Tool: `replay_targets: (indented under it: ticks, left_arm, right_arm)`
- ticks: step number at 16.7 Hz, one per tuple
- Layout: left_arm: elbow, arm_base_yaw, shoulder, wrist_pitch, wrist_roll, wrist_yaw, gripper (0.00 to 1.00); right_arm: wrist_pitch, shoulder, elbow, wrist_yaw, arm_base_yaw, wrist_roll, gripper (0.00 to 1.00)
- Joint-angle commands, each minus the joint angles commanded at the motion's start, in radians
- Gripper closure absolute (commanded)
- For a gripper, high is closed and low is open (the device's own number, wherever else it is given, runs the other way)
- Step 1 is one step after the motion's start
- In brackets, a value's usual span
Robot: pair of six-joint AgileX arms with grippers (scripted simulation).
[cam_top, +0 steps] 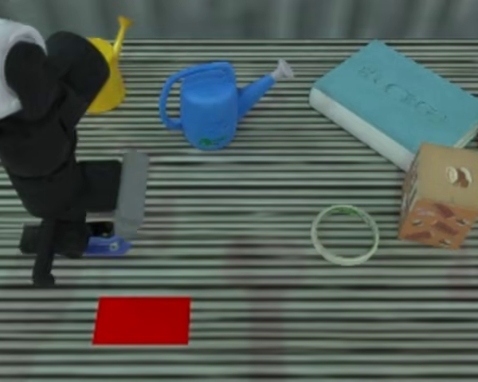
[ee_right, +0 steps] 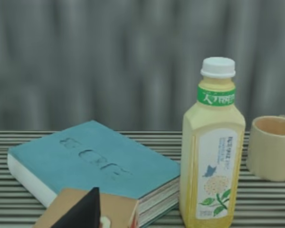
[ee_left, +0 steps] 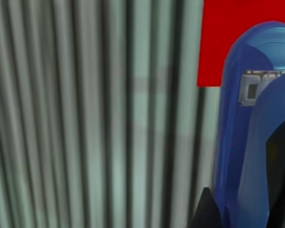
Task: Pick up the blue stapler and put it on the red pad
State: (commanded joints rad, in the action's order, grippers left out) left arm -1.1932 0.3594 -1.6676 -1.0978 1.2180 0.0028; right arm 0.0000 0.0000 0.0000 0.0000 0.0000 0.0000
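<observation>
The blue stapler shows only as a small blue end under my left gripper, at the table's left. In the left wrist view the stapler fills the space between the dark fingers, and the gripper is shut on it. The red pad lies flat a little nearer the front edge and slightly to the right; one corner of the pad shows beyond the stapler's nose. My right gripper is outside the top view and appears only as a dark tip in its wrist view.
A yellow watering can and a blue watering can stand at the back. A teal book, a brown box and a tape ring sit to the right. A bottle and a cup stand by the book.
</observation>
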Motion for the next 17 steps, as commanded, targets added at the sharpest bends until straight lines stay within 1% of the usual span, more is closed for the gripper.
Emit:
replay_targets:
  ticks: [4,6,12,14,17]
  left_arm:
    - [0.006,0.128,0.031,-0.030,-0.148,0.002,1.00]
    - [0.006,0.158,0.038,-0.037,-0.179,0.002,1.00]
    - [0.015,0.156,0.027,-0.019,-0.176,0.002,1.00]
    - [0.051,0.159,0.006,0.038,-0.177,0.002,1.00]
    - [0.131,0.162,-0.046,0.179,-0.183,0.002,1.00]
  right_arm:
    - [0.000,0.000,0.000,0.000,0.000,0.000,0.00]
    - [0.000,0.000,0.000,0.000,0.000,0.000,0.00]
    - [0.000,0.000,0.000,0.000,0.000,0.000,0.00]
    - [0.000,0.000,0.000,0.000,0.000,0.000,0.00]
    - [0.000,0.000,0.000,0.000,0.000,0.000,0.00]
